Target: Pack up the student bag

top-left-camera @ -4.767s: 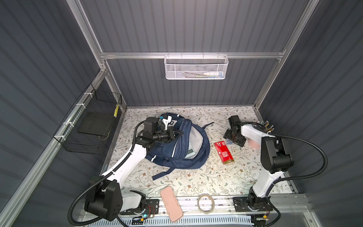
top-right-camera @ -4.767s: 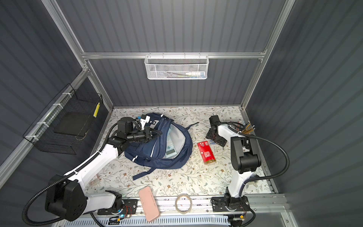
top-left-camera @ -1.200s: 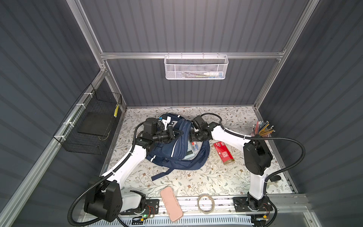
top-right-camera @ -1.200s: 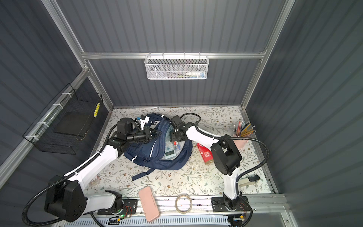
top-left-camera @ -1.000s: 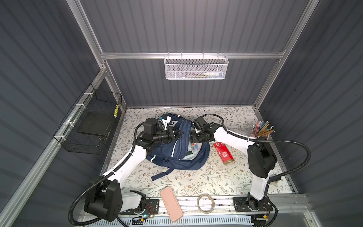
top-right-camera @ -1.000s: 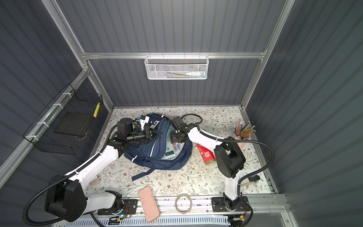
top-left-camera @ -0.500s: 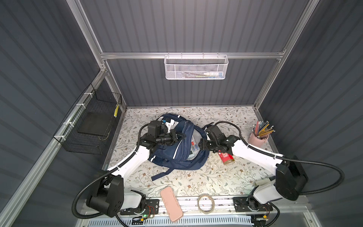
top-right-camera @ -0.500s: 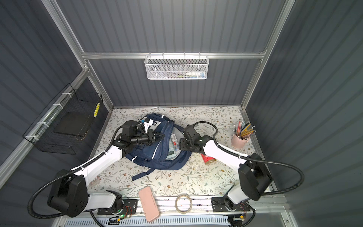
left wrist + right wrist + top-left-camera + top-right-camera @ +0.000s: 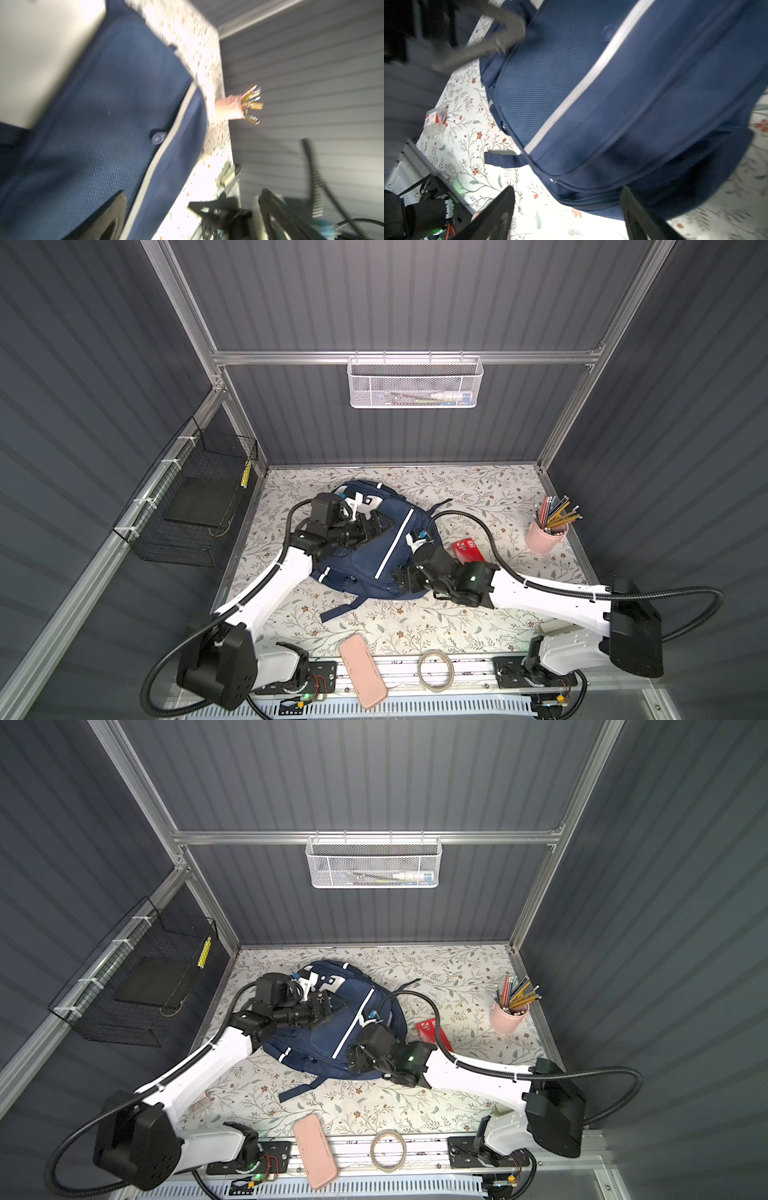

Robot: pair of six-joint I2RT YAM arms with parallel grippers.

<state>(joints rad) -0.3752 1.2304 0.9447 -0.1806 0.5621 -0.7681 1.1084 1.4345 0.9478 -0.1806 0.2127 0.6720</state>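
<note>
1. Both top views: student bag lies flat, left of the worktop's middle. Left gripper is over its upper half, jaws look spread. Right gripper is at its near edge.
2. Left wrist: blurred. One finger over navy fabric, nothing held.
3. Right wrist: jaws wide, empty, bag's bottom edge just beyond the fingers.

The student bag lies left of the pencil cup.

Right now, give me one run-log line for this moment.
bag: lying flat, looks closed | left gripper: open, over bag | right gripper: open, at bag's near edge
</note>
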